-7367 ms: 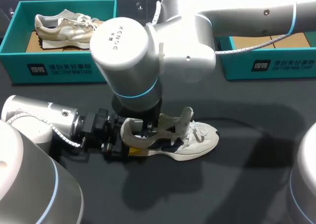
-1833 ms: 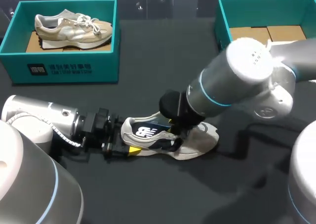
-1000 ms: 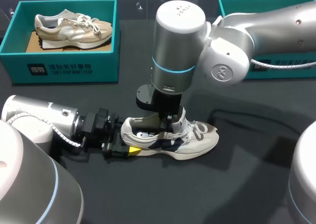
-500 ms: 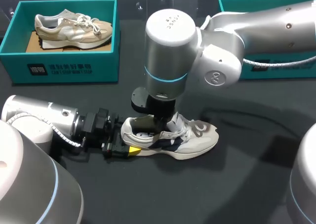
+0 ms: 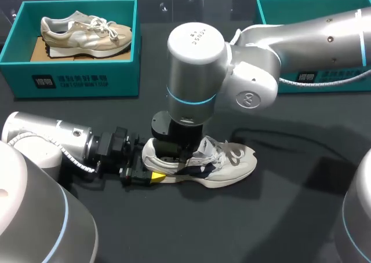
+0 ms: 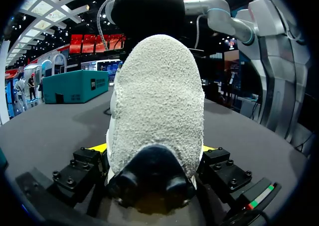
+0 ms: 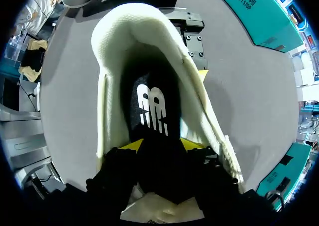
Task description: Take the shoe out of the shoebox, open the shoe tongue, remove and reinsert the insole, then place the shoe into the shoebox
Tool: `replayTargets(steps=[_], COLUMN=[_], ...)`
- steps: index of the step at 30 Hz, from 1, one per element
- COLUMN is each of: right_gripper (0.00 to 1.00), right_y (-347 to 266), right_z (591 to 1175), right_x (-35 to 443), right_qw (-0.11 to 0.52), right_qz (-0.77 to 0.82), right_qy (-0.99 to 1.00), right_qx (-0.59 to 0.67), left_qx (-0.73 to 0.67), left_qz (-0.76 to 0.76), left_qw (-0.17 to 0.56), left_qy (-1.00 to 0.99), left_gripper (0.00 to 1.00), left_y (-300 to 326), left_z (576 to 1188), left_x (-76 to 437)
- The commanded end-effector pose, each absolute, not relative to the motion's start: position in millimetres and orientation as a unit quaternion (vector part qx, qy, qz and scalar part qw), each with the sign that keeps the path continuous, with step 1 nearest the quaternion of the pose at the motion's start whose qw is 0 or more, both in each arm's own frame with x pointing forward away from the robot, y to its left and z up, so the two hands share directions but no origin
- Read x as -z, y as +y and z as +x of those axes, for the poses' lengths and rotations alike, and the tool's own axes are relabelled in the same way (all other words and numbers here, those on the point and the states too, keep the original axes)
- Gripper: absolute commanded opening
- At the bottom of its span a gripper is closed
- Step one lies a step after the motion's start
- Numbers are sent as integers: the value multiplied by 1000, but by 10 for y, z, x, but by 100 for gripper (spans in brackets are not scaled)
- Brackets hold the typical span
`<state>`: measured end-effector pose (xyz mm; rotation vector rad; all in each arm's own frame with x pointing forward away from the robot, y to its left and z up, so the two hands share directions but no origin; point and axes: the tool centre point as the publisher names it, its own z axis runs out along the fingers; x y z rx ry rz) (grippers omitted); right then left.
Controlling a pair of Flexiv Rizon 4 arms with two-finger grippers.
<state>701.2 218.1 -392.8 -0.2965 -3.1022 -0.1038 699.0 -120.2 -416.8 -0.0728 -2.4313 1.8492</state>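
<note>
Only in the right wrist view is the inside of the shoe (image 5: 229,164) seen. There the black insole (image 7: 152,106) with its white mark is shown lying within, and the right gripper (image 7: 160,146) is placed in the opening just over it; whether anything is clasped there cannot be told. In the left wrist view the pale, rounded heel is shown from behind. It is pinched from both sides by the left gripper (image 6: 153,151), whose yellow tips are pressed to the sole's edges.

The poses are given by the head view. The left arm is stretched low and level over the table (image 5: 278,216) to the heel, while the right arm is brought across from the right and pointed straight down into the shoe's collar. The shoe is stood upright on the dark table, outside both teal boxes. A beige shoe (image 5: 81,31) is held in the left shoebox (image 5: 81,77); the floor of the right shoebox (image 5: 348,77) is hidden by the right arm.
</note>
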Motion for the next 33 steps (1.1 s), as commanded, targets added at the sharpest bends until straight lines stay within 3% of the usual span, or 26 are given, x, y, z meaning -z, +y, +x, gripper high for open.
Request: replayTargets(steps=[1,3,13,25,33], right_gripper=[21,0,0,0,0], right_y=[2176,2169,2038,1906,1844], right_z=[7052,7038,6903,6910,6929], right_x=[4069,4079,3916,3577,3519], right_qw=[44,49,21,-79,-103], right_qz=[-92,-93,-106,-83,-75], right_qy=[-994,-993,-991,-978,-970], right_qx=[41,44,76,174,208], left_qx=[-604,-604,-604,-604,-604], left_qz=[-24,-24,-24,-24,-24], left_qw=[42,42,42,42,42], left_qy=[-795,-795,-795,-795,-795], left_gripper=[0,0,0,0,0], left_y=[-1195,-1195,-1195,-1195,-1195], left_z=[6989,6989,6989,6989,6989], left_x=[4188,4188,4188,4188,4188])
